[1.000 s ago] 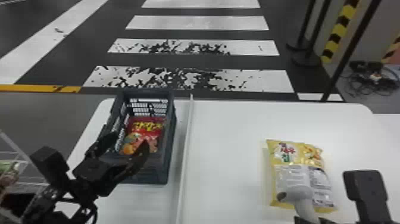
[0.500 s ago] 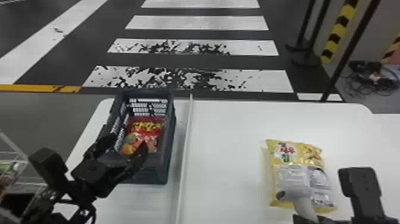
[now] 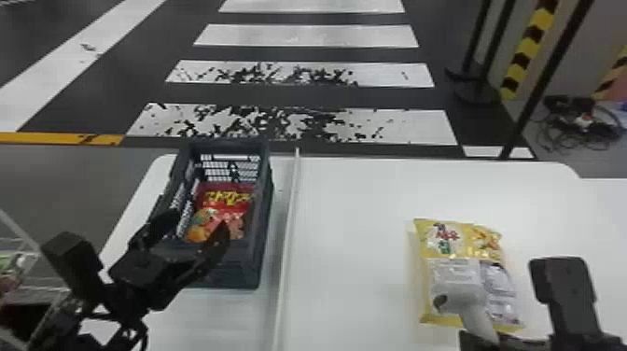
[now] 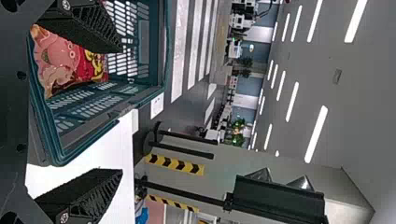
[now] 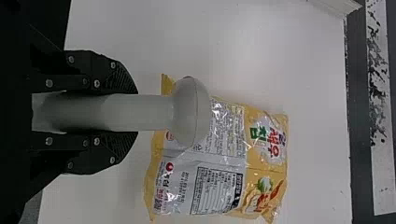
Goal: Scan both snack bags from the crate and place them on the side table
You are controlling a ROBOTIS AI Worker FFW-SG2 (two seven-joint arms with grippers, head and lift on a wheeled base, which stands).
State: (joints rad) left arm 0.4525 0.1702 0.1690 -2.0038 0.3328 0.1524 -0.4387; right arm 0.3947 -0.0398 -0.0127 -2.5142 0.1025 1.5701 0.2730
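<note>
The floor (image 3: 303,97), dark with white stripes, spans the top of the head view. Below it, the white table (image 3: 354,242) takes up the lower middle and right, with a thin pale strip (image 3: 285,252) running up it just right of the crate. The dark crate (image 3: 224,268) sits on the table at centre left.

The left arm comes in from the bottom left corner, slanting up and to the right. Its left gripper (image 3: 199,219) hangs at the crate's near end, empty, with its two fingers spread well apart and their tips pointing away from the robot. I cannot tell whether they touch the crate.

The right arm comes in at the bottom right, a black block (image 3: 563,294) standing up beside its hand. Its right gripper (image 3: 490,337) is closed on the handle of the scanner, one finger on either side, as the right wrist view shows.

The yellow snack bag (image 3: 457,238) lies flat on the table at lower right, its pale label panel facing up. The red snack bag (image 3: 228,200) is inside the crate, at centre left. The grey scanner (image 3: 466,301) has its head over the near part of the yellow snack bag.
</note>
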